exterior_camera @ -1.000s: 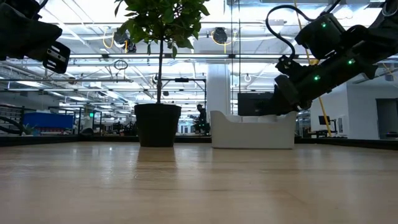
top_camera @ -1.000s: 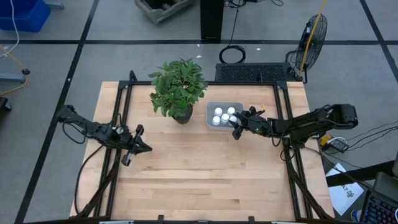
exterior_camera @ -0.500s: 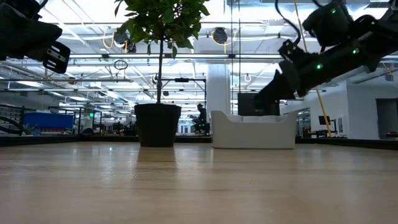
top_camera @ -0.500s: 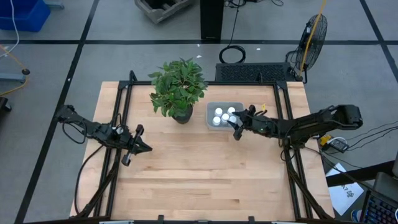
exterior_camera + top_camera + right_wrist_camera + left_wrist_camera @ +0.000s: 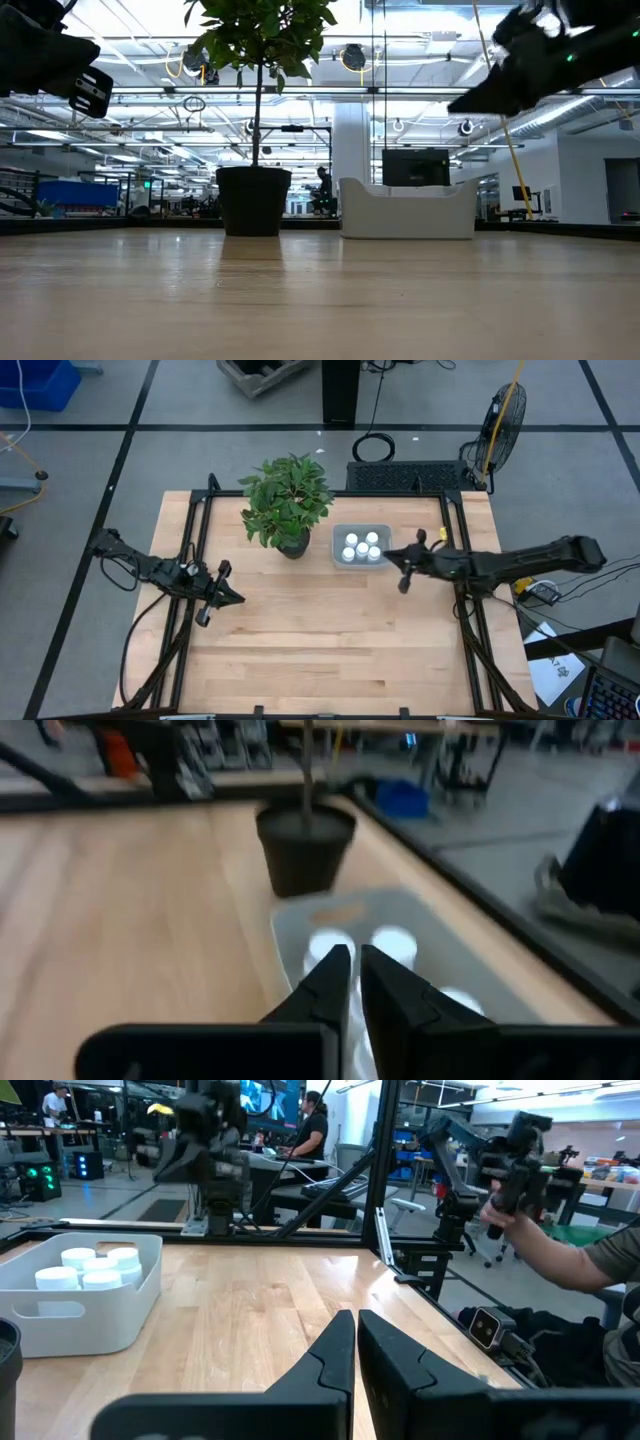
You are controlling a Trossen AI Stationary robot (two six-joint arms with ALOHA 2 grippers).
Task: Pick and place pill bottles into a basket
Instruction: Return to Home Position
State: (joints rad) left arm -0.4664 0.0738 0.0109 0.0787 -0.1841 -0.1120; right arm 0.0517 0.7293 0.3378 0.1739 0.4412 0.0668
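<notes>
Basket (image 5: 337, 546) just beside right end effector (image 5: 397, 557)

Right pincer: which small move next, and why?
Probably draw the right pincer, shut and empty, back from the pale grey-blue plastic bin: the small white pill bottles lie inside, none on the wooden table; the left pincer waits at left.

pill bottles (image 5: 361, 547) in basket (image 5: 360, 529) | basket just right of plant (image 5: 288, 500) — on table (image 5: 320, 640), far half
</notes>
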